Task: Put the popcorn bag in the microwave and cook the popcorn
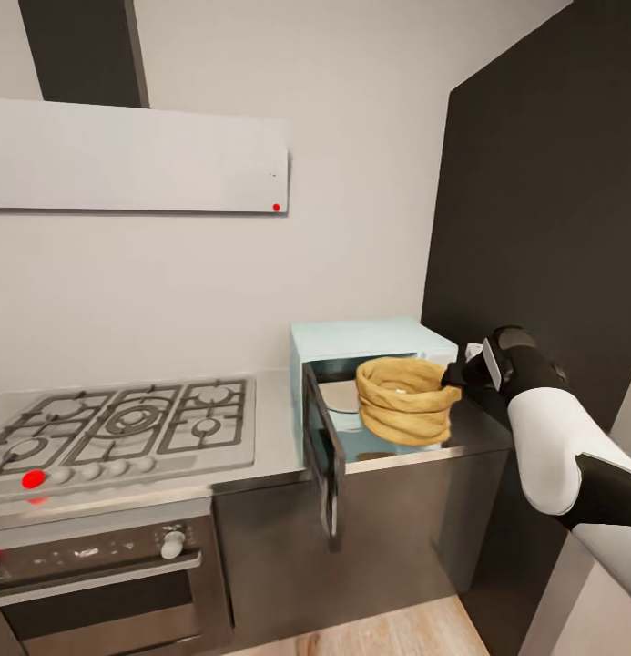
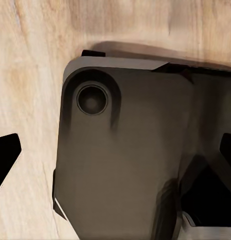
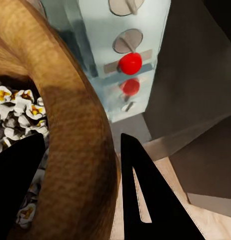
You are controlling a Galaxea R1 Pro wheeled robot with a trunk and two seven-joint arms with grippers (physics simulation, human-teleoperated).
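The pale-blue microwave (image 1: pixel 370 335) stands on the grey countertop (image 1: pixel 269 437) with its dark glass door (image 1: pixel 322 446) swung open toward me. The mustard popcorn bag (image 1: pixel 404 399) hangs at the front of the opening, partly over the control-panel side. My right gripper (image 1: pixel 453 375) is shut on the bag's rolled rim. In the right wrist view the rim (image 3: pixel 80 125) runs between the gripper's (image 3: pixel 83 192) dark fingers, with white popcorn (image 3: pixel 15 107) inside the bag. Past it are the microwave's knobs (image 3: pixel 128 40) and a red light (image 3: pixel 129 63). My left gripper (image 2: pixel 115 160) is open above the robot base.
A gas hob (image 1: pixel 124 424) lies left of the microwave, with a built-in oven (image 1: pixel 87 565) below and a hood (image 1: pixel 133 155) above. A tall dark cabinet (image 1: pixel 543 228) closes the right side. Wooden floor (image 1: pixel 397 633) lies in front of the cabinets.
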